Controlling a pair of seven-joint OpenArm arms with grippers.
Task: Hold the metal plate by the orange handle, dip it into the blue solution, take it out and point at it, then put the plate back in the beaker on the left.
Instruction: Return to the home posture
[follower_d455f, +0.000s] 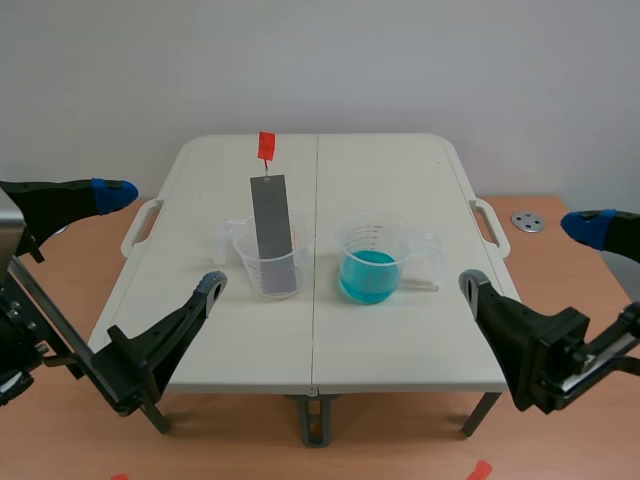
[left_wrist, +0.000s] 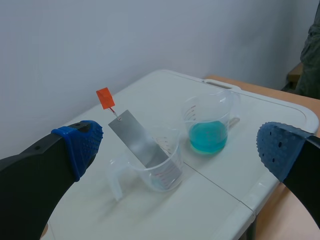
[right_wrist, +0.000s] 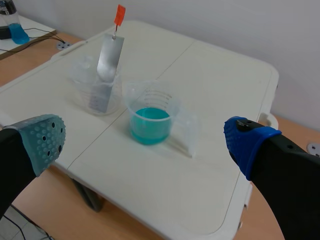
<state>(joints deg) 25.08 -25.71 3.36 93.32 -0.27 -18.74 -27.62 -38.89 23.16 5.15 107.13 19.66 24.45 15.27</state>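
1. A white folding table (follower_d455f: 400, 340), with a seam down its middle and a handle on each side, stands on a brown wooden surface (follower_d455f: 545, 262).
2. A round metal disc (follower_d455f: 527, 221) sits in the wood, right of the table.
3. A plain pale wall (follower_d455f: 400, 60) rises at the far side.

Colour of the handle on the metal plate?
Small flat handle: orange-red, clearest in left wrist view.

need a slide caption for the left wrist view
Open left tool facing the metal plate, orange handle up, leaning in a clear beaker beside the blue solution.
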